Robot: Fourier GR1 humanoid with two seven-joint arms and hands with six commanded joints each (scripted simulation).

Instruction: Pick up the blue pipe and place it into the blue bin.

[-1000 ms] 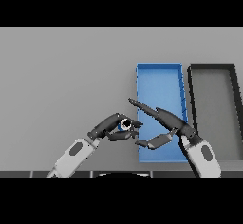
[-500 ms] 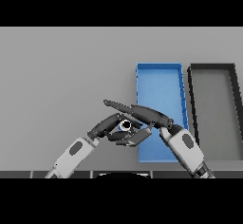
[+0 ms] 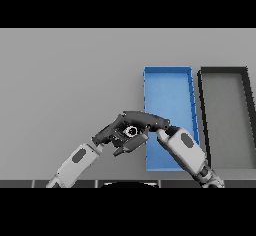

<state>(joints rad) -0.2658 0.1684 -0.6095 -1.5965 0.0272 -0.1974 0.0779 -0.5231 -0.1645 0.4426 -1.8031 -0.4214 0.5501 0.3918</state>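
**Hands meet over the pipe beside the blue bin**

Both hands crowd one spot at about 6 o'clock on the grey counter [image 3: 65,80]. The left hand [image 3: 111,134] comes up from 7 o'clock with its fingers curled round the blue pipe [image 3: 131,131], of which only a small ringed end with a pale rim shows between the dark fingers; its blue colour cannot be made out. The right hand [image 3: 145,120] reaches in from 5 o'clock, its fingers bent and curling round the far side of the pipe and touching it, with the thumb below. Whether the right hand bears any of the weight cannot be told.

The pipe sits just off the left wall of the blue bin [image 3: 167,80], outside it, near the bin's nearer end. The right forearm crosses over the bin's near corner and hides part of its floor. A black bin [image 3: 222,71] stands just beside the blue one at 3 o'clock, parallel to it, walls nearly touching. Neither bin shows anything inside in the parts that can be seen.

No brand, label or writing can be read anywhere.
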